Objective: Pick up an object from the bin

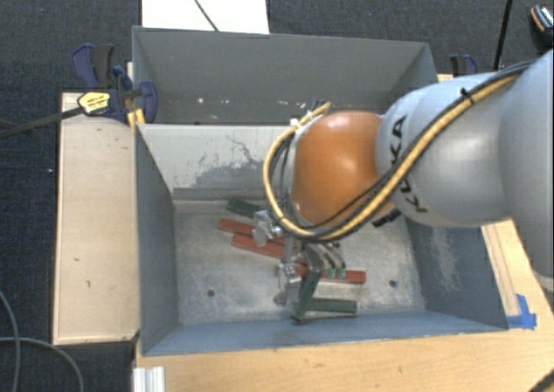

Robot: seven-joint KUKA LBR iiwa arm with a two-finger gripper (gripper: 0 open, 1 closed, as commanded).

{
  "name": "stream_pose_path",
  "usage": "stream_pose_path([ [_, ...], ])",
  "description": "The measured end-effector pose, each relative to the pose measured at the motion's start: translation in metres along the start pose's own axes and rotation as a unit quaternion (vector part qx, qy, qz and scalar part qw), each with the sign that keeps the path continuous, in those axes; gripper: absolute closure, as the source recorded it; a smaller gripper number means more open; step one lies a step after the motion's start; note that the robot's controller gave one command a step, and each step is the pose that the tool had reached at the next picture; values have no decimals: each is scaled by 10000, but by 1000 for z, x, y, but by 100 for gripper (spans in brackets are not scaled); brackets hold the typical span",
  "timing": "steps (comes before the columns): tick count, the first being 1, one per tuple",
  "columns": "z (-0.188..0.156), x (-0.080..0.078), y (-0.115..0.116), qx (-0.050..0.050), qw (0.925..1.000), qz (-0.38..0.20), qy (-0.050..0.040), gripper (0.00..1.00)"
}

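Crowding the gripper (296, 282), red strips (247, 239) and a green bar (333, 305) lie crossed; it may snag two. Whether it is parted or closed, I cannot tell.

Down in the bin (156, 234), a small heap of flat bars is seen at mid-floor. Two red bars (255, 245) are laid close together toward 9 o'clock, nearly level. A dark green bar (336, 305) is stretched flat toward 6 o'clock, and a second dark green bar (305, 297) is tilted across its 9 o'clock end. A short red piece (351, 276) is spotted toward 4 o'clock, and a dark piece (242, 206) toward 10 o'clock.
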State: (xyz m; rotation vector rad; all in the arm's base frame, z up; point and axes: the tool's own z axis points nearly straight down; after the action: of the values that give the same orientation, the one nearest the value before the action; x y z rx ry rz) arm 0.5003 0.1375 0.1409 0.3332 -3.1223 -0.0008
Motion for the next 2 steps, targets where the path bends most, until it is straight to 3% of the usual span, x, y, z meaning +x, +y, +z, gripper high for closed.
stream_pose_path([
  [1,74,-53,-43,3,9996,277,-26,0],
  [2,65,-11,-118,11,9829,1839,-5,0],
])
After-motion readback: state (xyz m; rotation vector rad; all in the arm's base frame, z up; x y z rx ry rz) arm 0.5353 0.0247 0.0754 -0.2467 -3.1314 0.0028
